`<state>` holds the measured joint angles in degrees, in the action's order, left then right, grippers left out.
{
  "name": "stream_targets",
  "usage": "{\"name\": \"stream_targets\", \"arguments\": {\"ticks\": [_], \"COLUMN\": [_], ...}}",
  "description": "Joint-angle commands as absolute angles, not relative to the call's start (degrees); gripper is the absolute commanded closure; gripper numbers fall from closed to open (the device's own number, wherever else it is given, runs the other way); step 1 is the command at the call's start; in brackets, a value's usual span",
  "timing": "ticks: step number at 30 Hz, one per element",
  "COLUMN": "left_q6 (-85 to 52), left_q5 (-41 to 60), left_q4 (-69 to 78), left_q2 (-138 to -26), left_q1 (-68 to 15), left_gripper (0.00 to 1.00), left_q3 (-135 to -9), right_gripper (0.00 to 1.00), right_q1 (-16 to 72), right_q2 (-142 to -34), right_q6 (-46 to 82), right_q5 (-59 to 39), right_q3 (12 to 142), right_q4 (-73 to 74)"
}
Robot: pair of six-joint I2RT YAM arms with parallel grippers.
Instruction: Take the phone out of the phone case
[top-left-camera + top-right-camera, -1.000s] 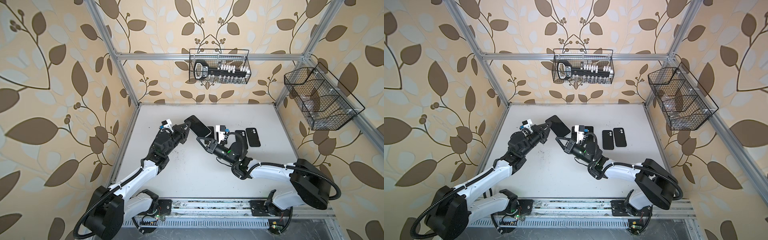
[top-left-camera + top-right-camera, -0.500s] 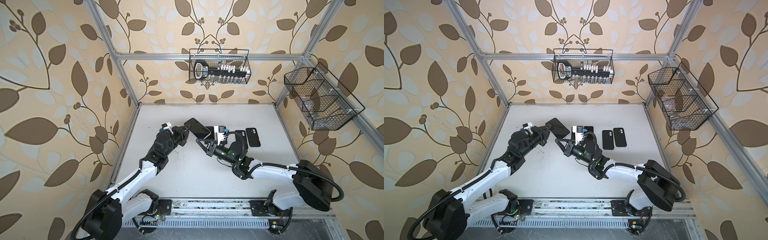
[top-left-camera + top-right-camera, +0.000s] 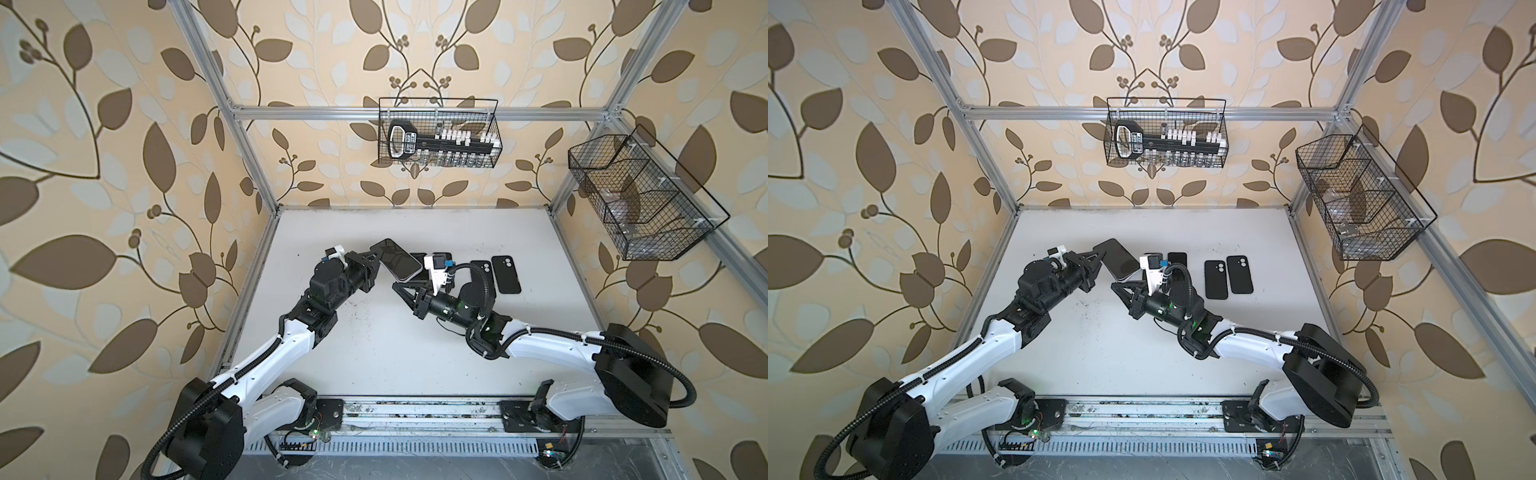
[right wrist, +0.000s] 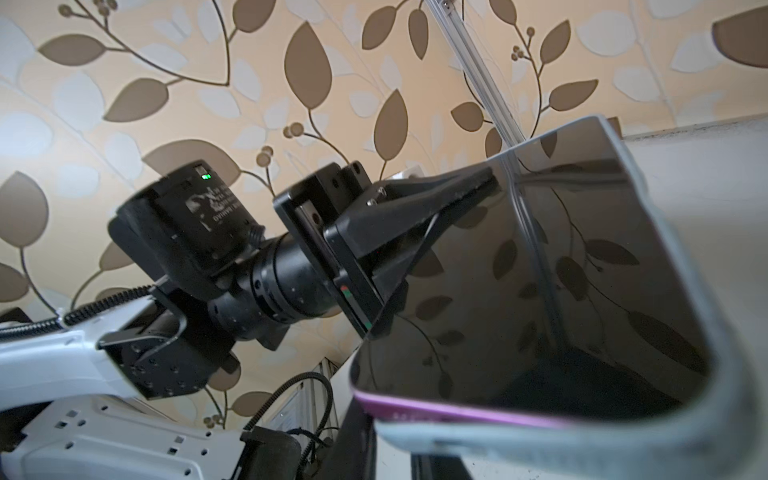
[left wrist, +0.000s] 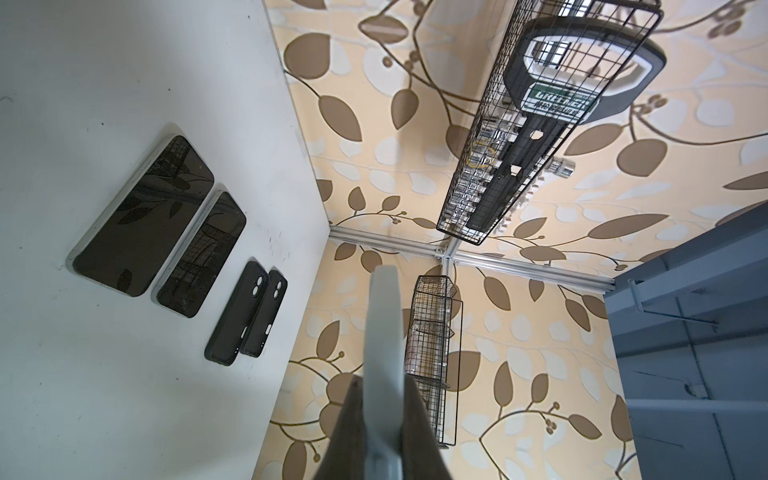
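Note:
The phone (image 3: 397, 259) (image 3: 1119, 257) is held off the table, dark screen up, in a pale grey phone case (image 4: 540, 440). My left gripper (image 3: 374, 259) (image 3: 1098, 259) is shut on the cased phone's left edge; the left wrist view shows the pale case (image 5: 384, 332) edge-on between the two dark fingers (image 5: 353, 415). My right gripper (image 3: 397, 286) (image 3: 1113, 286) sits just under the phone's near end, jaws nearly together on the case's rim. In the right wrist view the phone's pink edge (image 4: 457, 409) stands clear of that rim.
Two bare phones (image 5: 145, 216) (image 5: 203, 257) lie screen-up on the white table behind the right wrist. Two empty black cases (image 3: 482, 274) (image 3: 505, 274) lie to their right. Wire baskets hang on the back wall (image 3: 438, 139) and right wall (image 3: 640, 199).
My right gripper has edged toward the table's front, away from the phone's screen. The left gripper still holds the cased phone, shifted only slightly.

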<state>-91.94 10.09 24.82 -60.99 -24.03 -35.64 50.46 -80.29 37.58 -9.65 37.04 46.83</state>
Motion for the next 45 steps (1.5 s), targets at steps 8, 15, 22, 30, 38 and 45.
{"name": "stream_targets", "arguments": {"ticks": [8,15,22,30,38,45], "left_q6": [-92.9,-86.6,-78.2,-64.8,-58.1,-52.1], "left_q5": [10.2,10.8,24.3,42.7,57.5,64.7], "left_q4": [30.0,31.3,29.2,23.8,25.9,25.6], "left_q2": [-60.3,-62.1,-67.7,-75.1,-84.4,-87.7], "left_q1": [-24.2,-23.3,-17.2,-12.2,-10.8,-10.7], "left_gripper": [1.00,1.00,1.00,1.00,1.00,1.00], "left_q3": [-40.1,-41.6,-47.9,-59.7,-68.9,-73.8], "right_gripper": [0.86,0.80,0.61,0.26,0.03,0.00], "right_q1": [49.3,47.2,42.1,33.1,26.2,24.4], "right_q2": [-80.0,-75.4,-68.1,-64.4,-67.8,-72.7], "right_q6": [34.6,34.2,29.9,22.8,12.7,1.7], "right_q5": [-10.2,-14.9,-21.9,-31.1,-40.5,-42.1], "right_q3": [33.5,33.8,37.7,46.0,58.5,69.9], "right_q4": [45.1,40.6,25.7,6.7,-12.3,-29.6]}}
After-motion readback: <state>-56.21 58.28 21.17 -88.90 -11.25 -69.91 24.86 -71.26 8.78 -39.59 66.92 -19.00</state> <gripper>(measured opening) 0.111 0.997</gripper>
